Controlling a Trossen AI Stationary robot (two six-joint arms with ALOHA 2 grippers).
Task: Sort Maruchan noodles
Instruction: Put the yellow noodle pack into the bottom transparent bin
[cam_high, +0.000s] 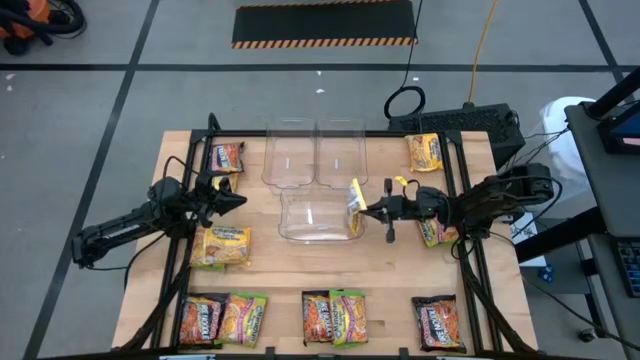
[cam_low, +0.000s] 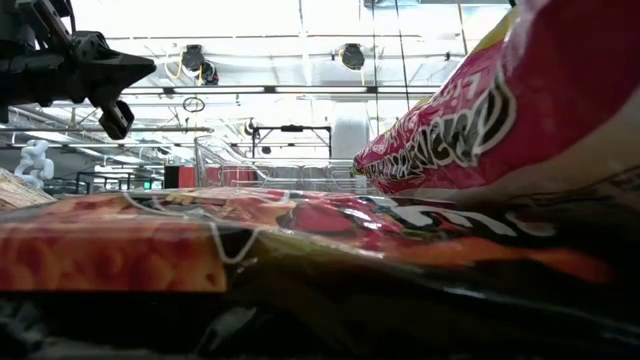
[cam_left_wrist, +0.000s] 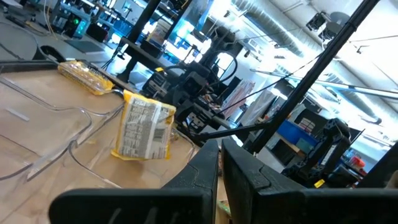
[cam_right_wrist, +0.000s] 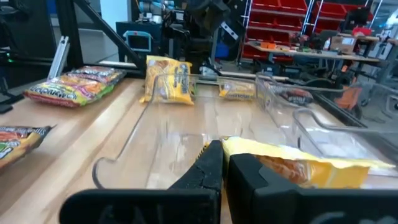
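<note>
My right gripper (cam_high: 370, 210) is shut on a yellow Maruchan noodle packet (cam_high: 355, 205) at the right wall of the nearest clear bin (cam_high: 300, 228). The left wrist view shows the packet's printed back (cam_left_wrist: 143, 127). The right wrist view shows its yellow side (cam_right_wrist: 305, 168). My left gripper (cam_high: 236, 200) is over the table's left part, pointing toward the bins, shut (cam_left_wrist: 221, 165) and holding nothing. Other packets lie flat on the table: a yellow one (cam_high: 222, 246) below the left gripper, and several in a row (cam_high: 335, 318) along the near edge. My right gripper pinches the yellow packet between its two fingers by one edge (cam_right_wrist: 219, 147). The fingers come in level from the table's right side. The packet stands on edge and tilted, reaching away from the fingertips over the bin's right wall. Whether its lower end touches the bin, I cannot tell.
Two more clear bins (cam_high: 285, 155) (cam_high: 340, 150) stand side by side just beyond the near one. Two packets (cam_high: 432, 232) lie at the far left (cam_high: 227, 157), and single ones at the far right (cam_high: 425, 152) and under the right arm. In the low view, packets (cam_low: 300, 240) close to the camera block most of the table.
</note>
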